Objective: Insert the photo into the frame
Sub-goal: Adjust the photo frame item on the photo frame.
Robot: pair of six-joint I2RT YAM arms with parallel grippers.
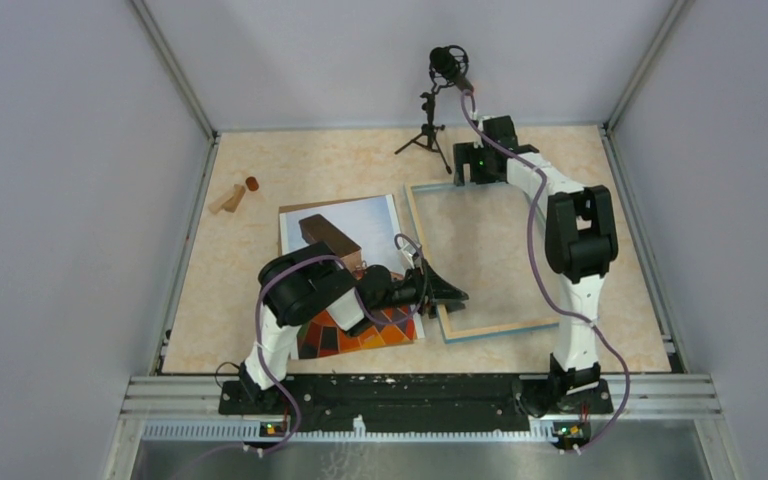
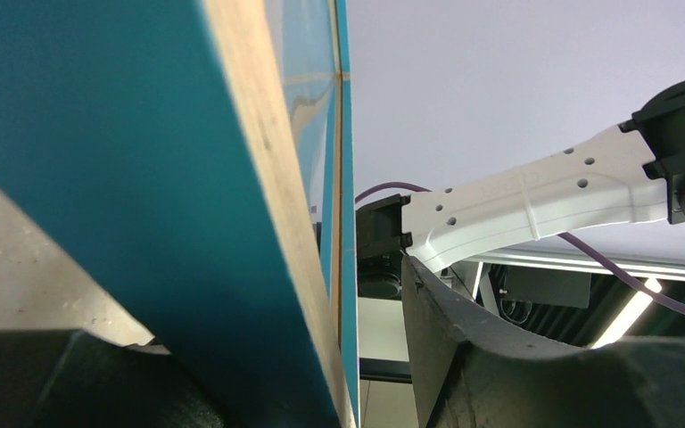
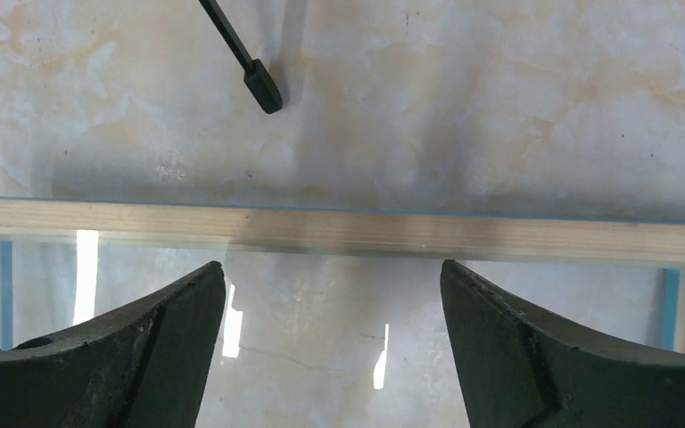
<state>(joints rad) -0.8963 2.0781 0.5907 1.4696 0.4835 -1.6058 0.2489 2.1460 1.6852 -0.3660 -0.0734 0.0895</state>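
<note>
The frame lies tilted, near-left corner up, at the table's centre right, light wood with a clear pane. The photo lies left of it, partly under my left arm, its orange checkered part near the front. My left gripper is at the frame's near-left corner. In the left wrist view the frame's blue-and-wood edge stands between the jaws of the gripper, with a gap to the right finger. My right gripper is open over the frame's far rail, fingers above the pane, holding nothing.
A brown shape is printed on the photo. A microphone on a black tripod stands behind the frame; one tripod foot is just beyond the far rail. Small wooden pieces lie at the far left.
</note>
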